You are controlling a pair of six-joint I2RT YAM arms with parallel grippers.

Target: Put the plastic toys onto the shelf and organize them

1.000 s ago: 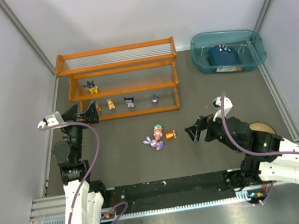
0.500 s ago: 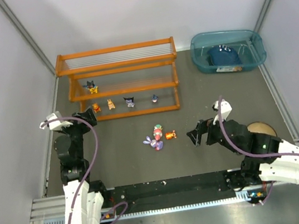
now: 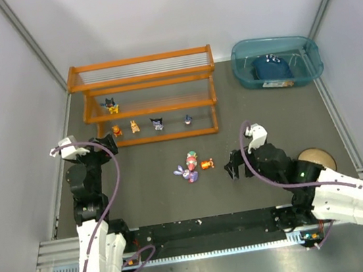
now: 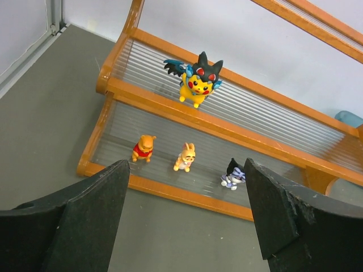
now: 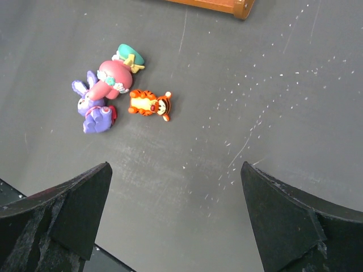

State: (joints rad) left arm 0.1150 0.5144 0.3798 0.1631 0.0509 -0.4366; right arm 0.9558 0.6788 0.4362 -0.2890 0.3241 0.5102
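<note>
Your left claw (image 4: 185, 170) has its two fingers (image 4: 85, 215) wide apart, and nothing is between them. It hangs in the air in front of the left end of the shelf (image 4: 170, 110), facing it. On the middle step stands a black and yellow toy (image 4: 195, 79), close to the left end. On the lowest step four small toys stand in a row. They are an orange and red bear (image 4: 144, 148), a tan bunny (image 4: 184, 157), a navy and white toy (image 4: 232, 173), and a little dark toy (image 3: 187, 119) farther to the right. That last one is too small to make out.

Your right claw (image 5: 176, 167) is spread wide too, and it holds nothing. It hovers over the grey table (image 5: 272, 102). Just ahead of it, three toys lie on the table in a small bunch. There is a purple bunny (image 5: 93, 110), a pink toy with a teal hat (image 5: 116, 76) touching the bunny, and an orange tiger (image 5: 149, 103) just beside them. From above, this bunch lies in front of the shelf, between your two arms.

At the back right sits a teal bin (image 3: 244, 51) with a dark blue thing (image 3: 270, 68) inside. A round tan disc (image 3: 316, 155) lies on the table next to your right arm.
</note>
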